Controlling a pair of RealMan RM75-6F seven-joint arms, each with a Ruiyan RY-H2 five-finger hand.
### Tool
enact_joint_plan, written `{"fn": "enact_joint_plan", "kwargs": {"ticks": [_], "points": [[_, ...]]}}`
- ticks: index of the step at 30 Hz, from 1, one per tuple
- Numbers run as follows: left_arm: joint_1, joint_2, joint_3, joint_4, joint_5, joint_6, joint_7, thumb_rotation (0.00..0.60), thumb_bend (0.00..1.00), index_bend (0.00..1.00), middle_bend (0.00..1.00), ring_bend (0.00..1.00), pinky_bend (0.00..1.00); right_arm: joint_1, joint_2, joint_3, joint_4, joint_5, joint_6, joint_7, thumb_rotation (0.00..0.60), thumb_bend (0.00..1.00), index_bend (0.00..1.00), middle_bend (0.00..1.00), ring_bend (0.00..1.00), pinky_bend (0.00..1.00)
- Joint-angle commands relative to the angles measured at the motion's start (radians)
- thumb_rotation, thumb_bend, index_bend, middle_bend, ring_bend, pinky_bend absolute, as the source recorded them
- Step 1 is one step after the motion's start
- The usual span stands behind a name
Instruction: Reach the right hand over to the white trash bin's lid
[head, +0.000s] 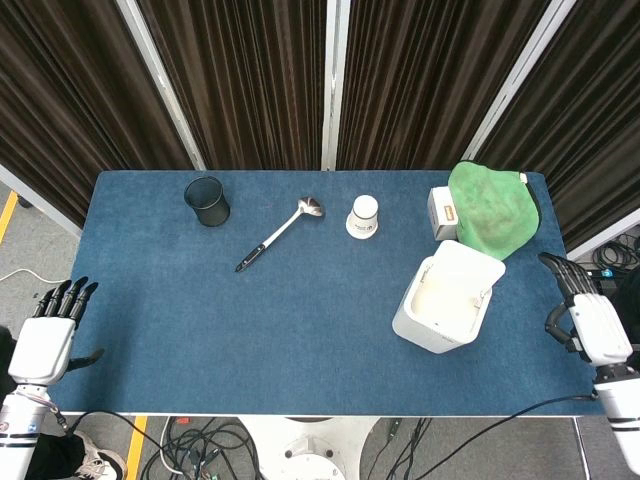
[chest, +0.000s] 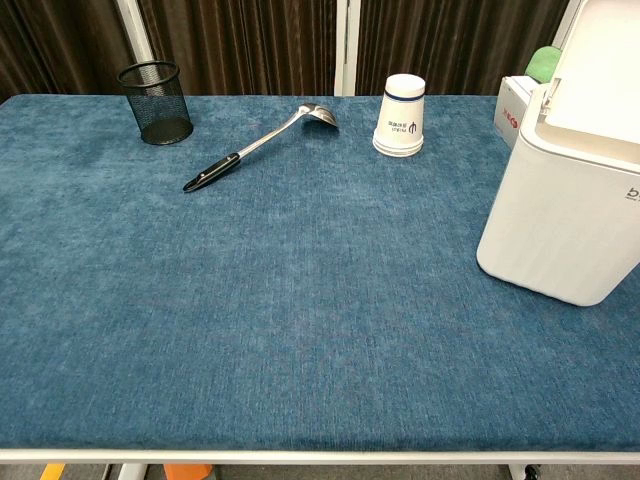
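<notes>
The white trash bin (head: 443, 305) stands on the right part of the blue table, its lid (head: 470, 262) swung up and open at the far side. The chest view shows the bin (chest: 565, 215) at the right edge with the raised lid (chest: 603, 60) above it. My right hand (head: 584, 315) hovers off the table's right edge, to the right of the bin, fingers spread and holding nothing. My left hand (head: 48, 335) hangs off the left edge, fingers apart and empty. Neither hand shows in the chest view.
A green cloth (head: 490, 210) lies over a small box (head: 441, 213) behind the bin. A white paper cup (head: 363, 216), a ladle (head: 280, 234) and a black mesh pen cup (head: 206, 200) stand along the far half of the table (head: 250, 330).
</notes>
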Motion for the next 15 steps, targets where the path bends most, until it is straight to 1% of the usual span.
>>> {"fn": "enact_joint_plan", "kwargs": {"ticks": [1,5,9,11,15], "points": [[-0.001,0.000,0.001,-0.001,-0.001,-0.003,0.002,0.600,0.00,0.08,0.05,0.00,0.12,0.038,0.024,0.020,-0.023,-0.010,-0.025,0.100,0.600,1.00,0.00,0.06,0.00,0.00],[-0.003,0.002,0.003,-0.001,-0.003,-0.008,0.002,0.600,0.00,0.08,0.05,0.00,0.12,0.058,0.032,0.023,-0.031,-0.004,-0.049,0.226,0.600,1.00,0.00,0.05,0.00,0.00],[-0.004,0.004,0.005,0.000,-0.004,-0.014,0.002,0.600,0.00,0.08,0.05,0.00,0.12,0.085,0.039,0.014,-0.022,-0.007,-0.098,0.342,0.600,1.00,0.00,0.05,0.00,0.00],[-0.006,0.004,0.006,-0.002,-0.004,-0.016,0.003,0.600,0.00,0.08,0.05,0.00,0.12,0.100,0.035,0.006,-0.009,-0.024,-0.115,0.400,0.600,1.00,0.00,0.05,0.00,0.00],[-0.008,0.003,0.005,-0.003,-0.007,-0.021,0.007,0.600,0.00,0.08,0.05,0.00,0.12,0.123,0.008,-0.012,0.030,-0.074,-0.110,0.504,0.600,1.00,0.00,0.05,0.00,0.00]]}}
